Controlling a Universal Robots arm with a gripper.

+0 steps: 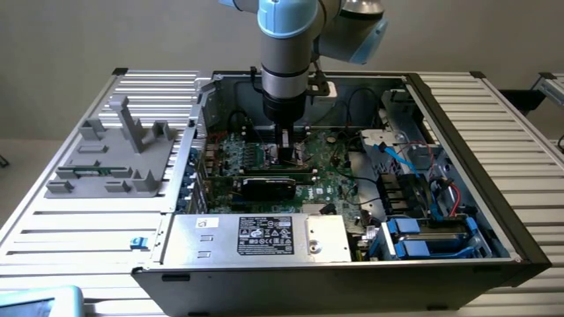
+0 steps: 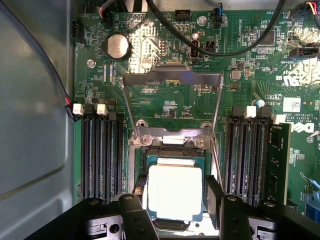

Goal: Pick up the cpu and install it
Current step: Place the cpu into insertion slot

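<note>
The cpu (image 2: 175, 190), a flat square chip with a shiny silver top and a green rim, lies level over the dark socket (image 2: 172, 145) on the green motherboard (image 2: 165, 107). My gripper (image 2: 176, 199) is right above it, one black finger (image 2: 215, 200) against each of two opposite edges, so it is shut on the cpu. The socket's metal load frame (image 2: 172, 80) is flipped open and stands up behind the chip. In the exterior view the gripper (image 1: 289, 150) reaches straight down into the open computer case (image 1: 414, 86), at the middle of the board.
Rows of black memory slots (image 2: 102, 155) flank the socket on both sides. A black card (image 1: 277, 185) lies just in front of the gripper. A silver power supply (image 1: 255, 238) sits at the case front. Black cables (image 2: 235, 47) cross the board. A grey fixture (image 1: 115, 158) stands on the table.
</note>
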